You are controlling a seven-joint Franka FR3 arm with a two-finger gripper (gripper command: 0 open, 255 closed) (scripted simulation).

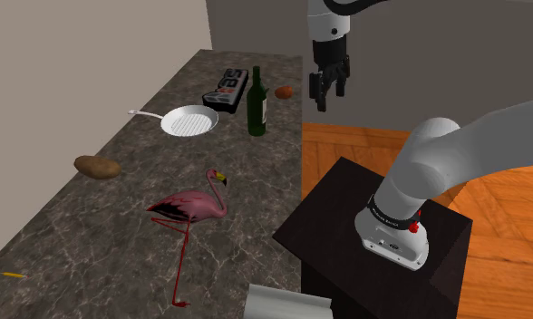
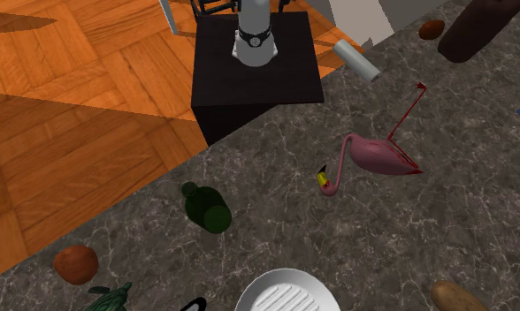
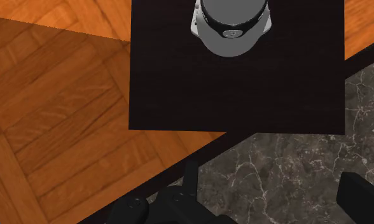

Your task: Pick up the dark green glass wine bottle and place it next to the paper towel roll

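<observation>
Dark green bottle (image 1: 256, 101) upright near counter edge (image 1: 294, 149), parted fingers (image 1: 319, 98) clear of it.

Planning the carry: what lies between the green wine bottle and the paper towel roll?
From bottle to roll, just bare marbled counter, seen in the second exterior view. The pink flamingo lies beside that line, not on it.

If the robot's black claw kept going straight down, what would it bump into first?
Probably the gripper meets bare marbled countertop near its edge, beside the black stand; the wrist view shows that between its open fingers. Depth is unclear.
</observation>
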